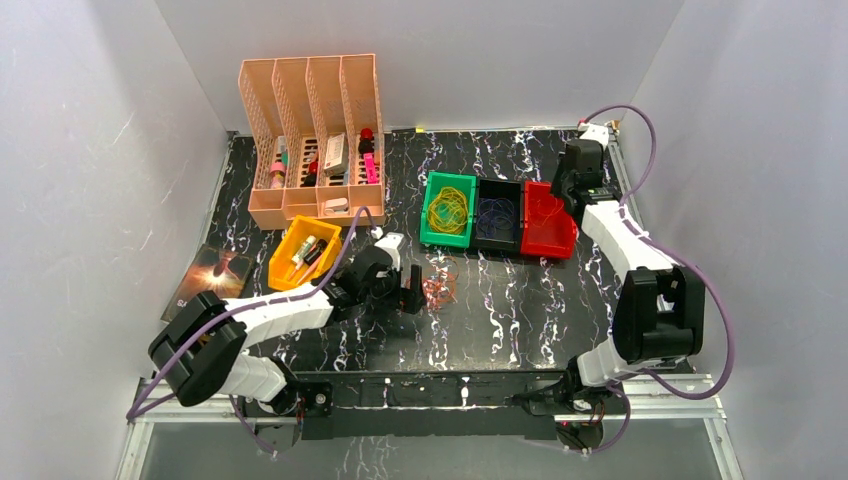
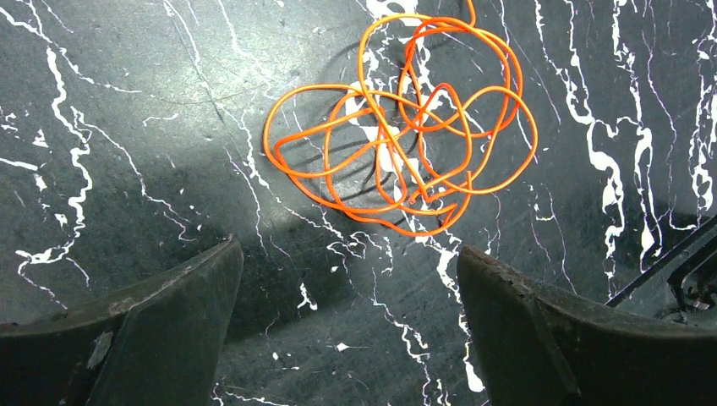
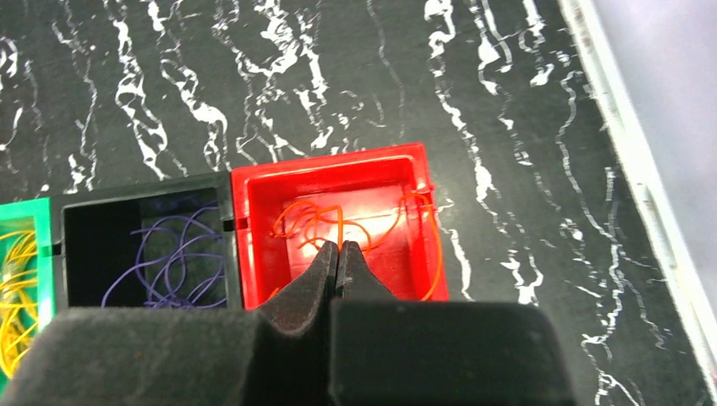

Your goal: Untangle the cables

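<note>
On a black marbled table [image 1: 530, 320] walled in white, the sorting is looking well advanced. Yellow cables [image 1: 448, 210] are lying in the green bin [image 1: 426, 210], purple ones [image 3: 169, 254] in the black bin [image 3: 139, 201] and orange ones [image 3: 304, 222] in the red bin [image 3: 325, 167]. The right gripper [image 3: 338, 251] is hovering directly above the red bin, jaws pressed together, an orange strand caught between them. One orange tangle [image 2: 397, 127] is lying just ahead of the left gripper [image 2: 347, 254], whose jaws are standing wide apart and empty — probably the last clump needing separation.
</note>
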### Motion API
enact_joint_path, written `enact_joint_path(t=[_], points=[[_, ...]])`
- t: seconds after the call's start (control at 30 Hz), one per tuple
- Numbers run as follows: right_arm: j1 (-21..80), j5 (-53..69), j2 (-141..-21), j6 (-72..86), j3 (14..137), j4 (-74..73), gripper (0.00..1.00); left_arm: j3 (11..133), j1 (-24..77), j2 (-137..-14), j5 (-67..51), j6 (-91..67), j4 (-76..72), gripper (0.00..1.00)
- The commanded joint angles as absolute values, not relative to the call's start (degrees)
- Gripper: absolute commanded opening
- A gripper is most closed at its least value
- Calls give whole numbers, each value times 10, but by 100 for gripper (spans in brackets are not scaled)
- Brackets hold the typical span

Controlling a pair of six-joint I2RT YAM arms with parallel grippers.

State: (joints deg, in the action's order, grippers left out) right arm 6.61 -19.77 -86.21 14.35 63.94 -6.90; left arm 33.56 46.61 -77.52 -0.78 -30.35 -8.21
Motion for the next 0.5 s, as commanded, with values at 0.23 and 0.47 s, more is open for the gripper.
enact_joint_path(t=[0.23,0.47], points=[[54,-87,-884,198,632,-48,0,335,464,-741,10,-305,-53,98],[16,-22,-897,255,602,-30,0,336,464,-741,7,-308,-50,98]])
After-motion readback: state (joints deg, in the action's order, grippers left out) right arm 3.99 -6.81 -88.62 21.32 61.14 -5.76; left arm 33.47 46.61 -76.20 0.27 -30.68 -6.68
